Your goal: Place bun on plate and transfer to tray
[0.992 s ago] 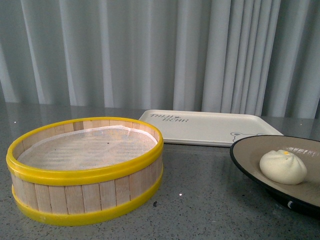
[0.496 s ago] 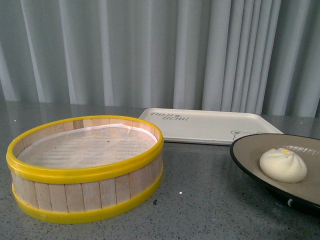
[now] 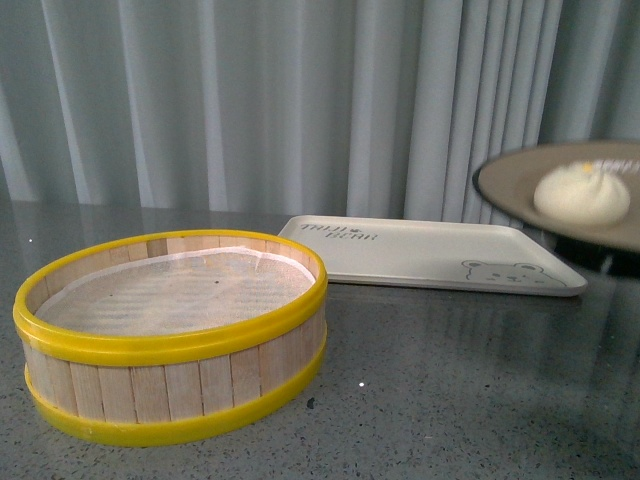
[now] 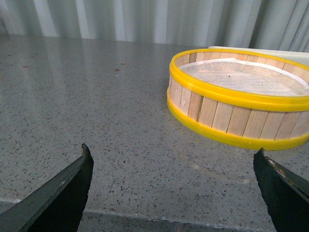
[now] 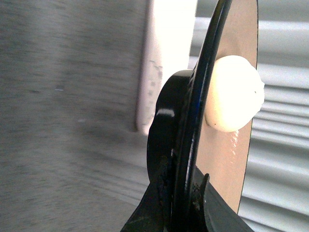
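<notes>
Carrying the bun (image 3: 581, 194), white and pleated with a small yellow dot on top, seated on the tan inside of the plate (image 3: 515, 180). Holding that plate up in the air, clear of the table (image 3: 450, 380) and roughly level, with its black foot showing dark underneath; blurring slightly in the front view and running off the right edge there. Hanging higher than the tray (image 3: 420, 255), above its right end as seen from the front, not touching it. Clamping the plate's black rim with the right gripper (image 5: 186, 193): pressing one finger against the underside by the foot and the other against the tan upper face, jaws closed tight on the rim, with the bun (image 5: 234, 94) just beyond on the plate (image 5: 241, 159). Showing the tray lying flat on the table toward the pleated grey curtain (image 3: 250, 100), cream-white, with lettering near its far left and a bear face at its near right corner. Showing, nearer and to the left, the steamer basket (image 3: 170, 350), round, wooden-slatted and yellow-rimmed, standing just in front of the tray's left end. Hovering the left gripper (image 4: 174, 151) low over bare speckled table (image 4: 96, 96), near the steamer basket (image 4: 236, 116) but apart from it, black fingers (image 4: 63, 193) spread wide and grasping nothing.
</notes>
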Controlling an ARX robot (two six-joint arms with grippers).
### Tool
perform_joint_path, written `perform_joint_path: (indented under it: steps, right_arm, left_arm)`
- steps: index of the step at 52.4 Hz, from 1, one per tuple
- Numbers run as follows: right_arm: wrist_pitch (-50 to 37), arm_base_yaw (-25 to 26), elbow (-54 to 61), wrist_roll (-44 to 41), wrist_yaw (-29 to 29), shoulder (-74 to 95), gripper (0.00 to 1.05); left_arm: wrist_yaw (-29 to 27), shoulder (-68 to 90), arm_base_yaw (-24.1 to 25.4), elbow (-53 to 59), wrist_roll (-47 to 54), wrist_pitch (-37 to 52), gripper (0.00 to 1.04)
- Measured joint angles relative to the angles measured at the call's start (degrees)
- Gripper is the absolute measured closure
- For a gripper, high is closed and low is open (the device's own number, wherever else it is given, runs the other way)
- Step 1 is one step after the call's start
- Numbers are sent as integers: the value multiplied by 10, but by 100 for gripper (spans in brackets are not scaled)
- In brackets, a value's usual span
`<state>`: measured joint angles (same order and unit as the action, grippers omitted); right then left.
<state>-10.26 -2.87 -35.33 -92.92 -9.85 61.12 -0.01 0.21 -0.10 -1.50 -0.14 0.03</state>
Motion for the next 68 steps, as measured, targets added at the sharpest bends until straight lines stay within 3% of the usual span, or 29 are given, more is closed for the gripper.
perform_joint_path:
  steps: [7,25,37,52,68]
  right_arm:
    - [-15,15,-90,41,-36,63,102]
    - [-24,8,-269,68,-42,287,102]
    - [-22,35,-395,89,-70,417,102]
    - [18,42,-473,90,-70,496,102]
    - [63,9,-541,76,-62,543,102]
  left_arm:
    - [0,0,0,0,0,0,7]
    - [0,0,0,0,0,0,7]
    - [0,0,0,0,0,0,7]
    - [0,0,0,0,0,0,7]
    - [0,0,0,0,0,0,7]
